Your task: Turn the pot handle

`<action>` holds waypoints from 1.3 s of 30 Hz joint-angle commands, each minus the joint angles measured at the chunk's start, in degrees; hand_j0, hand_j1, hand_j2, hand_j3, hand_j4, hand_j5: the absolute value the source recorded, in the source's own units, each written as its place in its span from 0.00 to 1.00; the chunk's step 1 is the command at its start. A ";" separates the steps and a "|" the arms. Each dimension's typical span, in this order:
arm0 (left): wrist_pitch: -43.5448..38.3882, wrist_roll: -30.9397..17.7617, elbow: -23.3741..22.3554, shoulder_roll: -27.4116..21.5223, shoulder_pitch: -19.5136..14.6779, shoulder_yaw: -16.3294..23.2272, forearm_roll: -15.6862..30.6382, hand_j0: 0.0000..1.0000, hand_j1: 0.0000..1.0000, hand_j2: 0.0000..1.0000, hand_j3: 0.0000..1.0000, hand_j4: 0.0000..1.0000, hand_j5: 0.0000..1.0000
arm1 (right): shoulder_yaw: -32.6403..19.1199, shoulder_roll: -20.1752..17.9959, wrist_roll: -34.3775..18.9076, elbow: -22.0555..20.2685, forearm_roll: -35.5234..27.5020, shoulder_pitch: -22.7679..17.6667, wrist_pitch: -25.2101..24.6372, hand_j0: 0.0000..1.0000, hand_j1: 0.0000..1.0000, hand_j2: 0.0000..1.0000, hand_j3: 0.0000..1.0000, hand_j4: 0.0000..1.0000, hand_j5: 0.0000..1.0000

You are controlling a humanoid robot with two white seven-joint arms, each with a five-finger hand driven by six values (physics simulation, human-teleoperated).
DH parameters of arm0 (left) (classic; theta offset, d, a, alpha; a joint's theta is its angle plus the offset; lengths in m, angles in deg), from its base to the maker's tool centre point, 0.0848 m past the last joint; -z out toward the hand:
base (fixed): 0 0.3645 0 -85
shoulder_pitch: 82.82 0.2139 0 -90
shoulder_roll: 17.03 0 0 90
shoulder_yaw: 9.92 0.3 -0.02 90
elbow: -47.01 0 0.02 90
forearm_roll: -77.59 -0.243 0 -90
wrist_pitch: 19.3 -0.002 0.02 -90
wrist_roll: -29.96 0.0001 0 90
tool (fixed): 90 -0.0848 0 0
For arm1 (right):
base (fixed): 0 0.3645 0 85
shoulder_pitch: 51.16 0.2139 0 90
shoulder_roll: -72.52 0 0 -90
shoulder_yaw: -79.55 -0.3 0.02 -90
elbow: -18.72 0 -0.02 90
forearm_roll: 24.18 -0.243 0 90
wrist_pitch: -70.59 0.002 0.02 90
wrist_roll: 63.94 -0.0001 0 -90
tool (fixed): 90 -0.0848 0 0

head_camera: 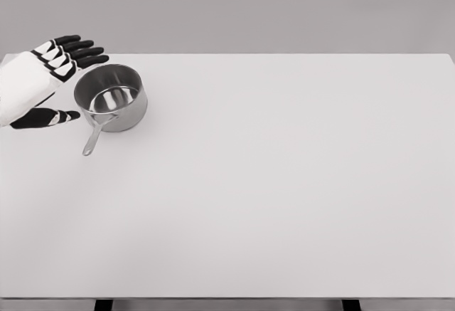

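A shiny steel pot, empty and upright, stands near the far left corner of the white desk, its slim handle pointing toward the near edge and slightly left. The left robot hand is just left of the pot, fingers extended close together and holding nothing, thumb near the handle's base.

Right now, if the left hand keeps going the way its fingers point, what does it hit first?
Probably the pot: the left hand is open, fingers pointing right toward its far rim. Depth is unclear from this one view, so they might pass just behind or above the rim.
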 commanded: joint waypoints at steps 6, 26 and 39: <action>-0.03 -9.90 0.81 0.23 -4.30 6.50 1.05 1.00 1.00 1.00 1.00 1.00 1.00 | 0.00 0.00 -0.01 0.00 0.00 -0.09 0.06 1.00 1.00 1.00 1.00 1.00 1.00; -0.03 -10.87 -1.30 9.55 -9.32 13.79 -16.26 1.00 1.00 1.00 1.00 1.00 1.00 | 0.00 0.00 -0.01 0.00 0.00 0.00 -0.03 1.00 1.00 1.00 1.00 1.00 1.00; -0.03 -10.87 -5.25 10.25 -9.76 15.29 -20.74 1.00 1.00 1.00 1.00 1.00 1.00 | 0.00 0.00 -0.01 0.00 0.00 -0.09 -0.02 1.00 1.00 1.00 1.00 1.00 1.00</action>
